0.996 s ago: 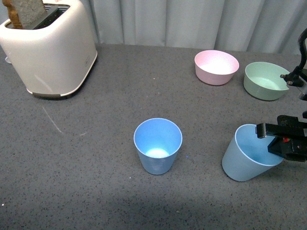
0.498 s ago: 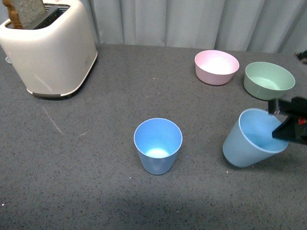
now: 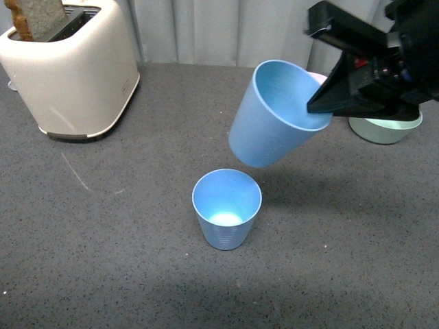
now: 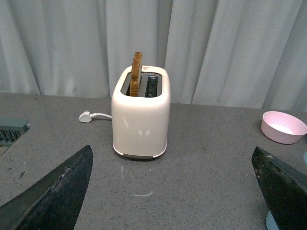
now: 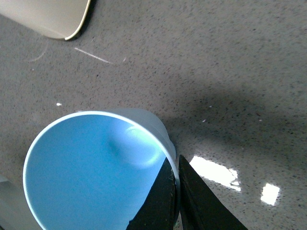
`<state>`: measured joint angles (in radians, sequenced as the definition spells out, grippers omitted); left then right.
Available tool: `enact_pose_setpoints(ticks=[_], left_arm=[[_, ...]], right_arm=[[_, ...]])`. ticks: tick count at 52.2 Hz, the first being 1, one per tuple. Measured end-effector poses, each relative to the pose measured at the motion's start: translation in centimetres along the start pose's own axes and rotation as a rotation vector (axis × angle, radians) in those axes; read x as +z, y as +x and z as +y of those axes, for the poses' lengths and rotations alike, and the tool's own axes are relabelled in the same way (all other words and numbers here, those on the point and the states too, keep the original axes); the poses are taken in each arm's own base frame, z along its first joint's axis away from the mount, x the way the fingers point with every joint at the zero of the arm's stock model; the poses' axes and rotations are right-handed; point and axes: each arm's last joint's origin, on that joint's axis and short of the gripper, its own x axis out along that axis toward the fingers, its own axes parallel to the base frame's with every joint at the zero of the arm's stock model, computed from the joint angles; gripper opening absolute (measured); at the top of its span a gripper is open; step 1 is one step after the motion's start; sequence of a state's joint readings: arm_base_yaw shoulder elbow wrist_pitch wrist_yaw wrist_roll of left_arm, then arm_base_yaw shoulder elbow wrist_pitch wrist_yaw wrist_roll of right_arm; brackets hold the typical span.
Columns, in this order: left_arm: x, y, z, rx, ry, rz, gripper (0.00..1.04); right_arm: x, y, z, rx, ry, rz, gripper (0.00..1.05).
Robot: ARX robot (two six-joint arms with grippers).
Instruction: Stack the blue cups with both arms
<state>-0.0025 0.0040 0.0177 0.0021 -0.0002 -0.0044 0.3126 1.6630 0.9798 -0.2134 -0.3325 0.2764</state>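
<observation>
1. Rim of the tilted blue cup is pinched between the fingers of the right gripper, one blade inside the wall and one outside, closed down to the thickness of the plastic
2. That cup hangs in the air, clear of the table; in the front view it leans with its mouth turned up toward the gripper and its base pointing down and to the left
3. The second blue cup stands upright on the table, mouth up and empty, below the tilted one and a little nearer the camera; the two are not touching
4. The left gripper does not show in the front view; its wrist view shows its fingers spread wide with nothing between them, above the table and facing the toaster
5. The cream toaster sits at the far left of the table with a slice of toast standing in one slot, and its plug lies on the table beside it
6. The pink bowl and the green bowl sit at the far right; in the front view the pink one is almost wholly hidden behind the tilted cup, and the green one is partly hidden behind the right gripper
7. A pale curtain hangs behind the table
</observation>
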Motion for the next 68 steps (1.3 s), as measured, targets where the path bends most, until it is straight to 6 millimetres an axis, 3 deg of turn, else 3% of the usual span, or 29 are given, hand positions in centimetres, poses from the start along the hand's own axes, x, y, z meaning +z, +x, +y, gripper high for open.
enact_pose_setpoints(ticks=[14, 49, 59, 68], left_arm=[[0.0, 0.0, 0.0, 0.000, 0.000, 0.000, 0.98], [0.0, 0.0, 0.0, 0.000, 0.000, 0.000, 0.98], [0.0, 0.0, 0.0, 0.000, 0.000, 0.000, 0.98], [0.0, 0.0, 0.0, 0.000, 0.000, 0.000, 0.98]], right_arm=[[-0.9, 2.2, 2.0, 0.016, -0.038, 0.074, 0.01], [-1.6, 2.8, 2.3, 0.007, -0.047, 0.109, 0.02], [-1.6, 2.8, 2.3, 0.006, -0.045, 0.114, 0.41], [-1.7, 2.7, 2.3, 0.015, -0.045, 0.114, 0.66]])
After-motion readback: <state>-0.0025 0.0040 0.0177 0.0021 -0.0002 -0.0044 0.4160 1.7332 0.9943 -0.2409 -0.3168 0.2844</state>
